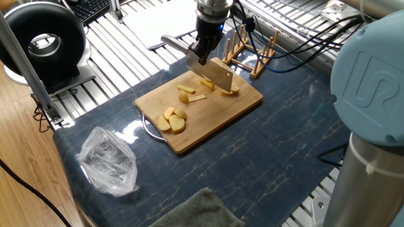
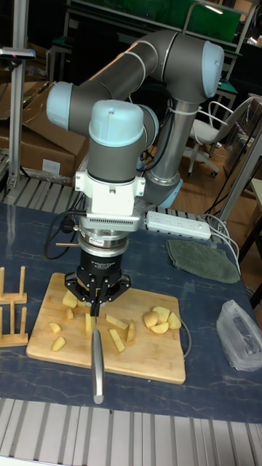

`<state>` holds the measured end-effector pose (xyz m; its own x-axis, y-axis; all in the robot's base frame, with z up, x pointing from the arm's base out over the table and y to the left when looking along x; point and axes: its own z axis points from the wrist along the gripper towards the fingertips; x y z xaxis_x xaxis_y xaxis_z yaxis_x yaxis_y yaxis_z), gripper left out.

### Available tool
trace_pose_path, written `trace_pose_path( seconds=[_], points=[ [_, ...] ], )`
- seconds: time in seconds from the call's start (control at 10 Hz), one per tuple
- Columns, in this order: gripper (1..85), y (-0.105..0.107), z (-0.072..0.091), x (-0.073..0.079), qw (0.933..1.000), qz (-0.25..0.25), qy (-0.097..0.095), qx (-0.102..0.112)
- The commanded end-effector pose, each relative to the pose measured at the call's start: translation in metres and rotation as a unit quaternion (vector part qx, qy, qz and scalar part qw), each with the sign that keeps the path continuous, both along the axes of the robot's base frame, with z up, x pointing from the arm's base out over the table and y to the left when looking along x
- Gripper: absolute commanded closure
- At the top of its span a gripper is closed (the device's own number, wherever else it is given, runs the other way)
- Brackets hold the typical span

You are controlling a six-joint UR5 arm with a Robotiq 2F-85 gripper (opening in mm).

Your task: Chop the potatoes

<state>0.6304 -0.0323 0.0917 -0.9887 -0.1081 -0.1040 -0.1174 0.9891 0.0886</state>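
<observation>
On the dark blue mat (image 1: 271, 151) lies the bamboo board (image 1: 214, 123), and everything else sits around it. Above the board's far edge, as the fixed view shows it, hangs the gripper (image 1: 203, 52), its fingers closed on the handle of a cleaver (image 1: 211, 74). The handle pokes out away from the board, toward the slatted metal table (image 1: 132, 50), while the broad blade slants down over the board's far half. Whether the edge touches the wood cannot be told.

The potatoes (image 1: 172, 120) are scattered across the board: a cluster of rounded pieces near its left corner, a few thin sticks and wedges around its middle, and a couple of pieces just beside the blade at the board's right end. In the tall fixed view the gripper (image 2: 100, 297) stands over the board (image 2: 145, 349) with potato pieces (image 2: 159, 318) on both sides of the knife.

Just beyond the board stands a wooden rack (image 1: 251, 52). Well apart from the board, at the mat's near left corner, lies a crumpled clear plastic bag (image 1: 108, 161), and a grey-green cloth (image 1: 199, 211) rests at the mat's near edge.
</observation>
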Motion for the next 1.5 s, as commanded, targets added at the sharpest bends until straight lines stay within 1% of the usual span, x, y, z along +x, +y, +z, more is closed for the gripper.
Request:
trace_pose_path(
  seconds=[0.0, 0.2, 0.3, 0.4, 0.5, 0.7, 1.0, 1.1, 1.2, 1.3, 1.4],
  points=[
    [84.7, 0.013, -0.004, 0.007, 0.9998, -0.016, -0.005, 0.005],
    [84.7, 0.031, -0.006, 0.01, 0.9992, -0.039, -0.003, 0.009],
    [84.7, 0.034, -0.007, 0.011, 0.999, -0.043, -0.004, 0.009],
    [84.7, 0.041, -0.002, 0.008, 0.9985, -0.05, 0.003, 0.022],
    [84.7, 0.043, 0.0, 0.009, 0.9987, -0.044, 0.002, 0.024],
    [84.7, 0.039, -0.006, 0.018, 0.9994, -0.03, -0.013, 0.012],
    [84.7, 0.04, -0.012, 0.026, 0.9995, -0.017, -0.024, 0.015],
    [84.7, 0.036, -0.014, 0.028, 0.9995, -0.008, -0.029, 0.009],
    [84.7, 0.033, -0.014, 0.029, 0.9994, 0.004, -0.032, 0.009],
    [84.7, 0.027, -0.012, 0.028, 0.9994, 0.014, -0.032, 0.004],
    [84.7, 0.028, -0.005, 0.024, 0.9997, 0.012, -0.022, 0.006]
  ],
)
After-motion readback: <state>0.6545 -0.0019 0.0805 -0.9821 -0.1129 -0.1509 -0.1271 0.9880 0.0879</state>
